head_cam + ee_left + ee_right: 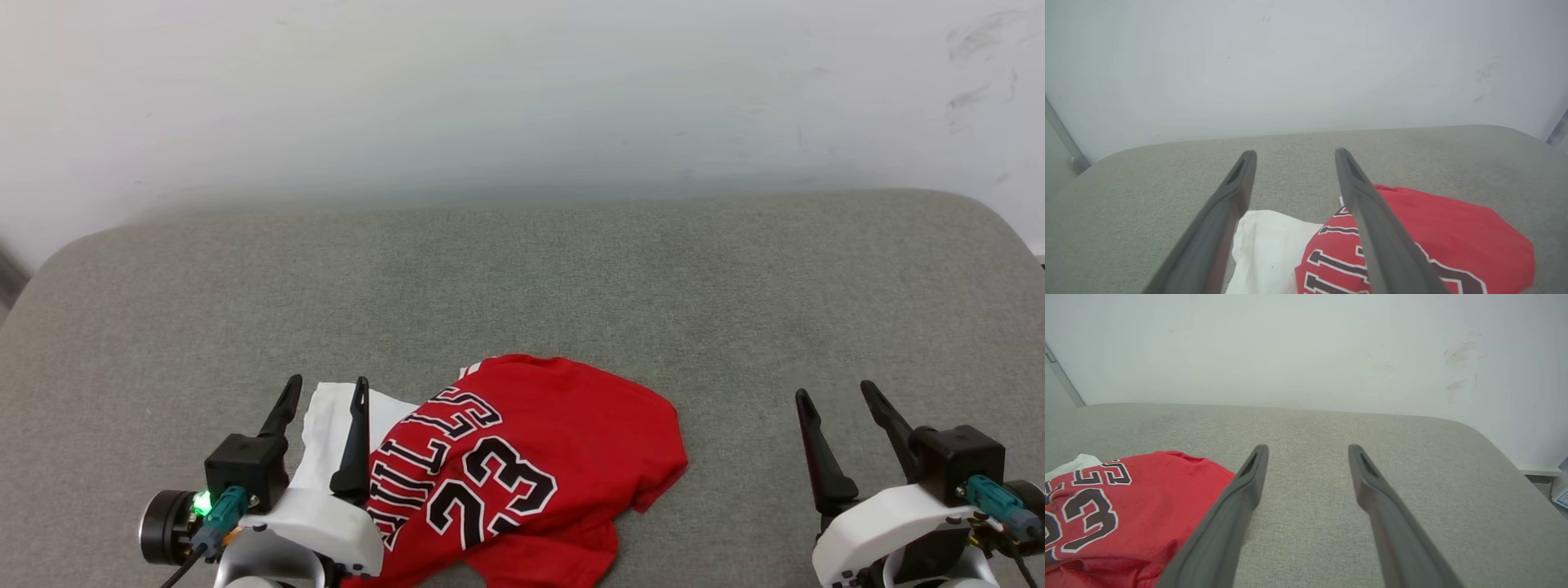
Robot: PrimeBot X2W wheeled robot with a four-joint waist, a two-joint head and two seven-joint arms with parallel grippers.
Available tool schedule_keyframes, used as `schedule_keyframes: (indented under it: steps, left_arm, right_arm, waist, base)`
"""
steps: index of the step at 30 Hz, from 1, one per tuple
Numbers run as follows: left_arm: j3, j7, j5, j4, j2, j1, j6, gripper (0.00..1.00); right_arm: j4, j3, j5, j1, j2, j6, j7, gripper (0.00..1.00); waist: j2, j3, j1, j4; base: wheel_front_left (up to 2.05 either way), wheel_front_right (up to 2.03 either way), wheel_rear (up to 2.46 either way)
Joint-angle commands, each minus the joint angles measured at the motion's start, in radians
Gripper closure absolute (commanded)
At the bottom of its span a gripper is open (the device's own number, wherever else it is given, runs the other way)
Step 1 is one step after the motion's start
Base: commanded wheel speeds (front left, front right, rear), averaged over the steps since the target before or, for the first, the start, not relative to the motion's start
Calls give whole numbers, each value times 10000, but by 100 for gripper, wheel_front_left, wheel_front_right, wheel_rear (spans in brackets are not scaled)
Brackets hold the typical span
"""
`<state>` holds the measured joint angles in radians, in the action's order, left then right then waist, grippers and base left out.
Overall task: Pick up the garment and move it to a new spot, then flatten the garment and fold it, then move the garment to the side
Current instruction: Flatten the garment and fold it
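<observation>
The garment [522, 465] lies crumpled at the near edge of the pad [522, 269], left of centre, lettering and 23 face up, with a white sleeve sticking out to its left. The left gripper [326, 382] is spread wide and empty. It hangs over that sleeve, and its right finger crosses the sleeve in the head view. The right gripper [836, 392] is also spread and empty, over bare pad well right of the garment.

The pad is grey woven fabric with rounded far corners. Behind it stands a pale wall [522, 82] with dark scuffs [976, 37] at the far right.
</observation>
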<state>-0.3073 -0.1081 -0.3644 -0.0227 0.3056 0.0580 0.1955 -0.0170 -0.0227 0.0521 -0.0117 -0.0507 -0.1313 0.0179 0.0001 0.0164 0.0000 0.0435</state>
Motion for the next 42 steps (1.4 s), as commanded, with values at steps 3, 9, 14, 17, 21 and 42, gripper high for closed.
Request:
schedule_keyframes:
  steps: [3,9,14,17,21,42]
  left_arm:
    - [-87,-107,83,16,-93,145,62,0]
    - [-251,-274,48,104,-313,462,19,0]
    - [-335,-645,-20,28,-585,923,-120,0]
    - [-448,-946,-18,-144,-858,1343,-204,0]
    - [-458,-1163,-25,-355,-975,1579,-261,0]
    - [-207,-1306,-119,-1025,-768,1002,-75,0]
  right_arm:
    - [-101,-72,110,-80,7,10,95,0]
    - [-462,-281,560,132,7,10,1037,0]
    - [-1084,-265,924,904,-16,10,2756,0]
    - [-1651,185,1475,1921,-657,10,4910,0]
    - [-2139,613,1988,2637,-1097,10,6272,0]
    - [-1834,1029,2755,3008,-1750,10,6371,100]
  waist:
    - [-1,-39,0,-101]
    - [-1,-417,0,-753]
    - [-1,-1106,0,-1513]
    - [-1,-1770,0,-2187]
    - [-1,-2112,0,-2593]
    - [-1,-1351,0,-1835]
  base:
    - [0,0,0]
    - [0,0,0]
    - [0,0,0]
    - [0,0,0]
    - [0,0,0]
    - [0,0,0]
